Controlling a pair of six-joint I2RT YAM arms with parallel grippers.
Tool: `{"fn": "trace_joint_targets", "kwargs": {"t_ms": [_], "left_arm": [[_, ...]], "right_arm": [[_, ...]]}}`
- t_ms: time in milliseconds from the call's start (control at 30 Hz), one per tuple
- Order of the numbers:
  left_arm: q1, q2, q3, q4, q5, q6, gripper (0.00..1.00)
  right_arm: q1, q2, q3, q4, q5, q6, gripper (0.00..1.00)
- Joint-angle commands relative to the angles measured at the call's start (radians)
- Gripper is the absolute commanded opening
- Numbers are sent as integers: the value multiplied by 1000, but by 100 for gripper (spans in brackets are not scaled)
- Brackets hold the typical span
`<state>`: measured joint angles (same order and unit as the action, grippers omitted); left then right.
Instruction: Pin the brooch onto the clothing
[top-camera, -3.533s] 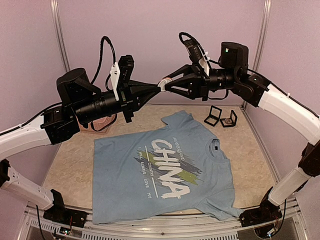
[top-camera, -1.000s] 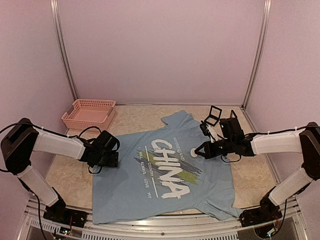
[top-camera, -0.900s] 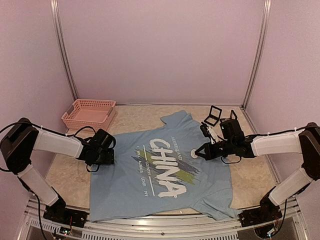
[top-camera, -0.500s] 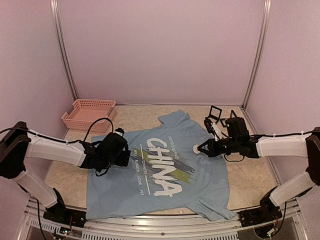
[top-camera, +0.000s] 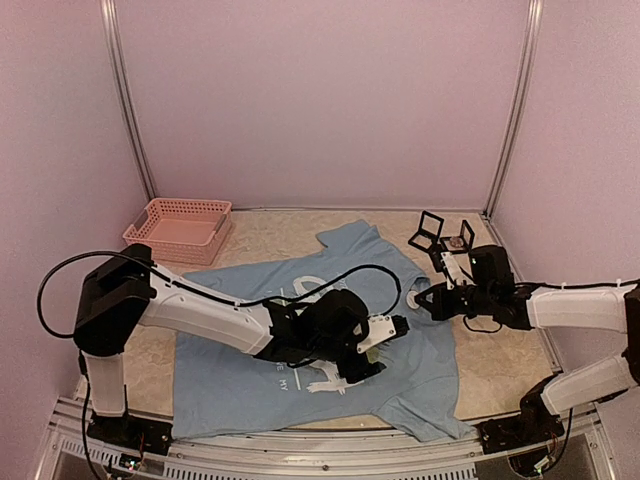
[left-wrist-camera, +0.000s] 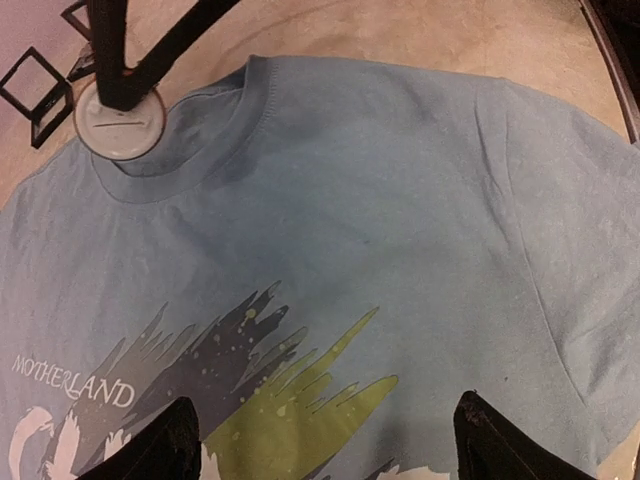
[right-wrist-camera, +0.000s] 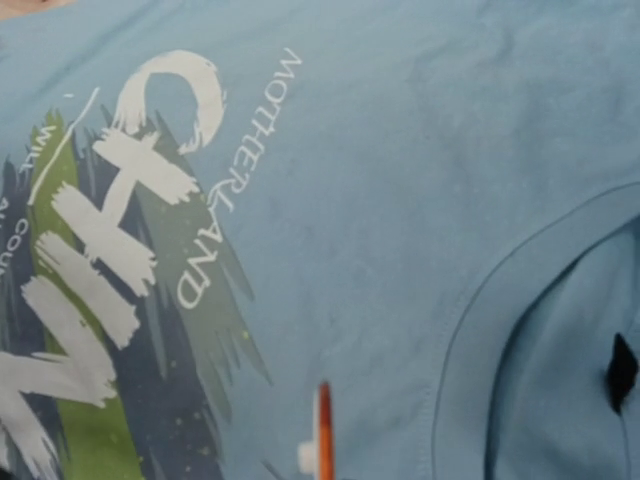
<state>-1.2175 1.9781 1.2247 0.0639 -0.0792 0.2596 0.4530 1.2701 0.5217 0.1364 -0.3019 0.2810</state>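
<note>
The clothing (top-camera: 250, 345), a light blue T-shirt with white "CHINA" lettering, lies flat on the table. My right gripper (top-camera: 424, 300) is shut on the brooch (top-camera: 414, 297), a small white disc, low over the shirt by its collar (left-wrist-camera: 190, 165). In the left wrist view the brooch (left-wrist-camera: 120, 122) sits between the right arm's black fingers (left-wrist-camera: 108, 50). In the right wrist view the brooch (right-wrist-camera: 322, 435) shows edge-on, orange and white, just left of the collar seam. My left gripper (top-camera: 390, 328) reaches across the chest print and stands open over the cloth (left-wrist-camera: 330, 250), nothing between its fingertips (left-wrist-camera: 172, 445).
A pink basket (top-camera: 178, 227) stands at the back left of the table. Two small black frame stands (top-camera: 432, 232) sit at the back right, just behind the right gripper. Pale walls and metal posts close the table in on three sides.
The left arm has swept from the shirt's left edge across to its chest, jaws wider. The shirt has slid a little leftward. The right gripper has shifted the brooch right, to the collar.
</note>
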Motion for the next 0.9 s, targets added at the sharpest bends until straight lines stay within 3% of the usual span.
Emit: {"fn": "trace_joint_targets", "kwargs": {"t_ms": [0, 267, 500, 700, 767, 867], "left_arm": [[-11, 105, 100, -58, 16, 116, 83], [23, 202, 195, -165, 160, 163, 72], [50, 244, 246, -227, 247, 170, 54], [73, 272, 277, -281, 282, 180, 45], [72, 289, 305, -324, 289, 193, 38], [80, 312, 323, -354, 297, 190, 15]], "right_arm": [[-8, -33, -31, 23, 29, -20, 0], [-8, -56, -42, 10, -7, -31, 0], [-8, -29, -43, 17, -105, -29, 0], [-9, 2, -16, 8, -129, -10, 0], [-8, 15, -2, -11, -132, -10, 0], [-9, 19, 7, -32, -138, -10, 0]]}}
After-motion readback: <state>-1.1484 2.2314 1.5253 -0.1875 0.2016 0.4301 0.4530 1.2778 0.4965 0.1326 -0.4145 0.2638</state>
